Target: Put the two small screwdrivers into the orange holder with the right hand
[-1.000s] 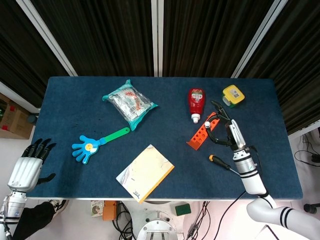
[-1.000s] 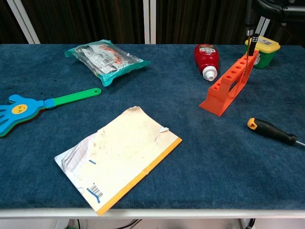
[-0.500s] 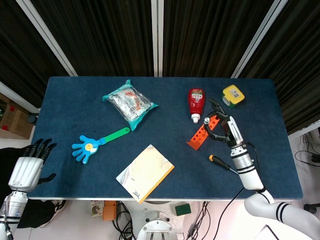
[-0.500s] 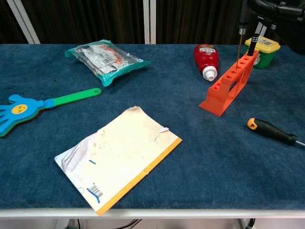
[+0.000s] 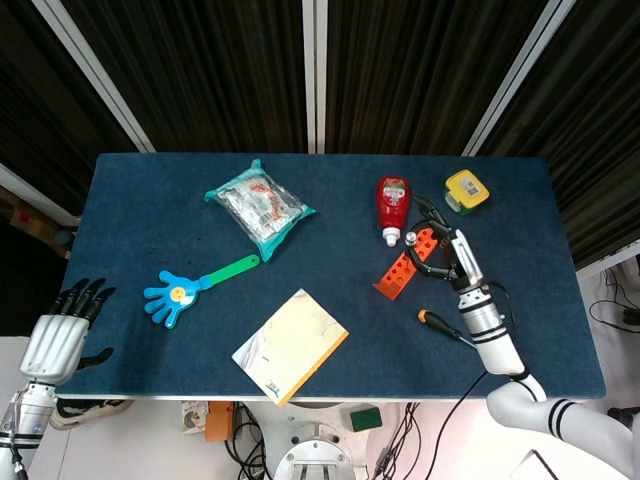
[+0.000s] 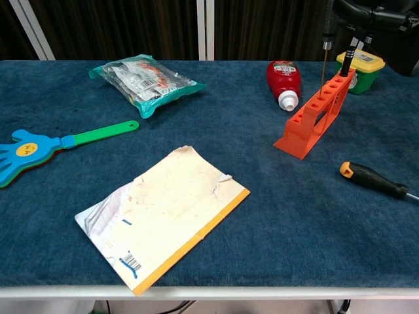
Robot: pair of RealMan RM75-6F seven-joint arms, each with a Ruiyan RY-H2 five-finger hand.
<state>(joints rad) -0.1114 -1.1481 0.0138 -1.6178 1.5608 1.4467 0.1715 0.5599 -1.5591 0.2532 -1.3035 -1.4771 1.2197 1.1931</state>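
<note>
The fingers (image 5: 432,228) of the right hand (image 5: 447,256) are curled around a small screwdriver (image 6: 325,60), and they hold it upright by its handle above the orange holder (image 6: 314,117). In the chest view its thin shaft points down, with the tip just above the top row of holes, near the middle of the holder; I cannot tell if the tip touches a hole. Compared with half a second ago, the shaft now stands a little more to the left along the holder and slightly lower, and in the head view the hand has moved a bit up and left over it.

The second small screwdriver (image 6: 347,60) already stands in the last hole at the far end of the holder (only its dark handle shows above the orange edge), and it has not moved.

A bigger screwdriver with an orange and black handle (image 6: 374,180) lies on the blue table (image 6: 216,131) in front of the holder and to its right, in the same place as before. Just behind and left of the holder lies a red ketchup bottle (image 6: 283,77), and behind its far end sits a yellow and green box (image 6: 364,68).

The left hand (image 5: 58,335) hangs off the table edge, far to the left of the holder, with fingers spread and nothing in them.
</note>
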